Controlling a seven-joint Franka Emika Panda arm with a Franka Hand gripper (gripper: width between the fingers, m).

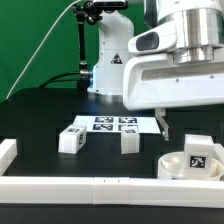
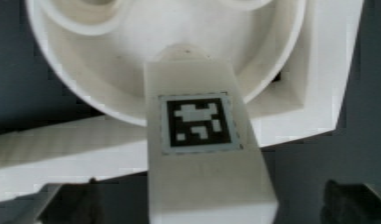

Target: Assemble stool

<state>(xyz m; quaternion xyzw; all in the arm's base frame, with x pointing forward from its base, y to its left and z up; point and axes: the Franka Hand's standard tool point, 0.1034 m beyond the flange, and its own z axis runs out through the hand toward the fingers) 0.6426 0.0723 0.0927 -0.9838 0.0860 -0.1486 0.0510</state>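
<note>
The round white seat [image 2: 89,75] of the stool lies flat in the corner of a white rail, at the exterior view's lower right [image 1: 178,168]. One white leg [image 2: 201,150] with a square tag stands upright in the seat [image 1: 197,152]. My gripper [image 2: 201,208] is open. Its dark fingers [image 2: 45,205] stand on either side of this leg with a gap on each side, touching nothing. In the exterior view one finger [image 1: 162,124] hangs just above and beside the seat. Two loose tagged legs [image 1: 72,138] [image 1: 128,141] lie on the black table.
The marker board [image 1: 105,124] lies flat behind the two loose legs. A low white rail [image 1: 90,187] runs along the table's front and turns up at the exterior view's left [image 1: 8,152]. Its corner wall [image 2: 297,112] borders the seat. A white robot base [image 1: 108,65] stands at the back.
</note>
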